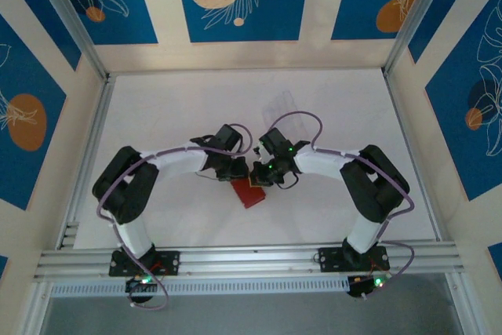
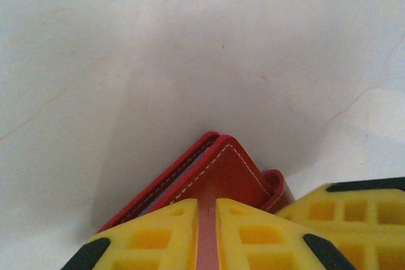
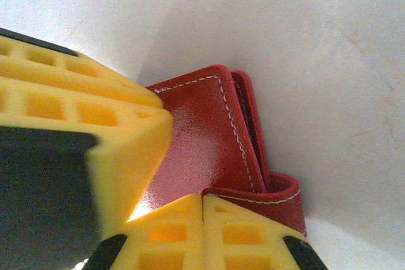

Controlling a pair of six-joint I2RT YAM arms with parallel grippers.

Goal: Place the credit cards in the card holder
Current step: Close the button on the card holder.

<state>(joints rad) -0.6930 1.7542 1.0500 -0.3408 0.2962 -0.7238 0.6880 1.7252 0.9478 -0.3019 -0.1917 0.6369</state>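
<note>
Top view: the red card holder point(image 1: 251, 194) lies on the white table point(image 1: 157, 107), mid-near. The left gripper point(image 1: 238, 170) and right gripper point(image 1: 265, 176) both meet over its far edge.

Left wrist: the left gripper point(image 2: 205, 222) is opening at the card holder point(image 2: 221, 169), with a red strip of flap showing between its yellow fingers point(image 2: 155, 238). The holder looks folded, layers nearly together. The right arm's finger point(image 2: 354, 210) sits just beside the tab point(image 2: 278, 188).

Right wrist: the right gripper point(image 3: 202, 226) has its fingers pressed together at the tab point(image 3: 266, 193); can't tell if it nips the tab.

Step, as I judge it: getting the holder open and steadied for the cards. The next move calls for one gripper pinning the body while the other peels the flap up.
</note>
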